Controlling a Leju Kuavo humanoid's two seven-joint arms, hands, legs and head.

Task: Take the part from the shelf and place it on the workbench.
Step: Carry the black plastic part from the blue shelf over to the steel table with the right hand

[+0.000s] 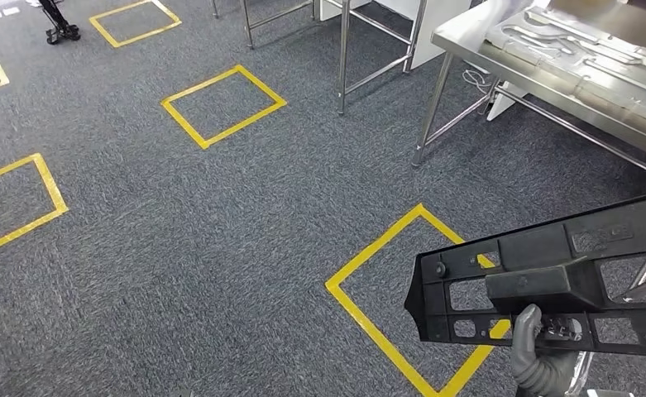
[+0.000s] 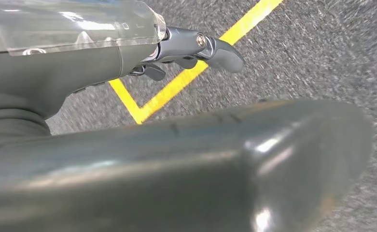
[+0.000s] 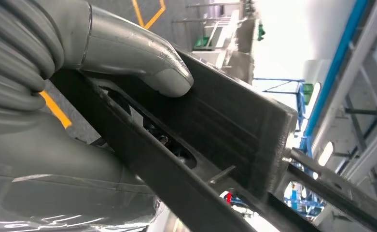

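Note:
The part is a long black plastic frame with rectangular cut-outs and a raised block in its middle. It hangs over the carpet at the lower right of the head view, tilted, and runs off the right edge. My right hand grips its lower rail from underneath. In the right wrist view the grey thumb presses on the part's flat side. The steel workbench stands at the upper right, beyond the part. My left hand hangs over the carpet with its fingers held out and nothing in it.
Several silver pressed-metal parts lie on the workbench top. More steel table legs stand at the top centre. Yellow tape squares mark the grey carpet, one under the part and another farther off.

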